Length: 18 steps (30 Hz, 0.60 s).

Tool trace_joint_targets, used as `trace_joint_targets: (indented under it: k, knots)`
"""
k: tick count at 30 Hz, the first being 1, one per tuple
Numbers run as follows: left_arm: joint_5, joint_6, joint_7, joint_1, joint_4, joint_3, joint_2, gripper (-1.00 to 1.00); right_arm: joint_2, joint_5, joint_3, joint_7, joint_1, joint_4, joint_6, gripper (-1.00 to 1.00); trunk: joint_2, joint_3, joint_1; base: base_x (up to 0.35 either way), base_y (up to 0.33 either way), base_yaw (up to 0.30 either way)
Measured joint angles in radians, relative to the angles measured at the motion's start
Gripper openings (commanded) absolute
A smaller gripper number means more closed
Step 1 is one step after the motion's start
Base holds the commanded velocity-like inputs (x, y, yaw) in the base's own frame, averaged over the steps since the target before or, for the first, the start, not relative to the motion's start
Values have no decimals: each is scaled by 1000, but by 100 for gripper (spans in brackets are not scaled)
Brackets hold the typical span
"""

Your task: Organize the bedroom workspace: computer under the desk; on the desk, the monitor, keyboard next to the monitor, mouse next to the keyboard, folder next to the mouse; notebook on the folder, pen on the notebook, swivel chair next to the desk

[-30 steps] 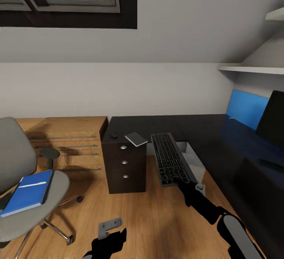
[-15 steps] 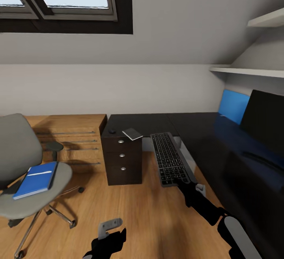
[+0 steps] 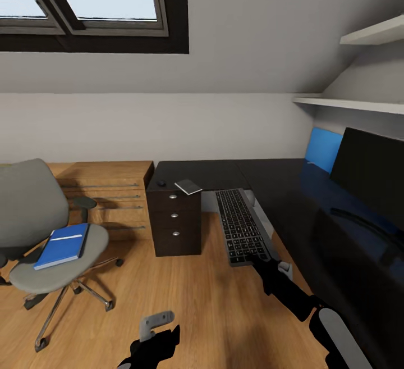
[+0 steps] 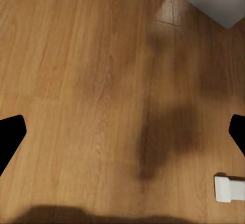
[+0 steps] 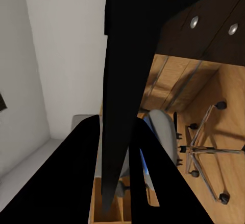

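1. The desk [image 3: 224, 171] is the biggest thing. It is long and black and bends round from the far wall to the right side. It has black drawers with silver knobs at its left end.
2. The swivel chair [image 3: 33, 212] is grey and stands on the left, well apart from the desk.
3. The monitor [image 3: 373, 175] is a wide black screen. It stands on the desk at the far right.
4. The right gripper [image 3: 259, 259] holds the keyboard [image 3: 241, 226] by its near end, up in the air over the floor, just beside the desk edge. In the right wrist view its two fingers [image 5: 81, 168] are clamped on the thin dark board.
5. The folder [image 3: 63, 245] is bright blue and lies on the chair seat. The pen [image 3: 65, 237] lies across it.
6. The left gripper [image 3: 156, 324] hangs low over the bare wood floor. Its fingers are wide apart and hold nothing.
7. The notebook [image 3: 188, 187] is grey and lies on the desk above the drawers. The mouse [image 3: 161, 183] is a small dark lump just left of it.
8. The step in hand looks like putting the keyboard on the desk. Next, I think the right arm must swing right and set it flat, close to the monitor.
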Motion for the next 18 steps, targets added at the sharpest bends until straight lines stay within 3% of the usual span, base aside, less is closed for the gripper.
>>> trace_joint_targets:
  k: [11,18]
  knots:
    - [-5,0,0,0,0,0,0,100,0,0,0,0,0,0,0,-100,77,34,-42,0,0,0]
    - [-1,0,0,0,1,1,0,100,0,1,0,1,0,0,0,-100,77,35,-42,0,0,0]
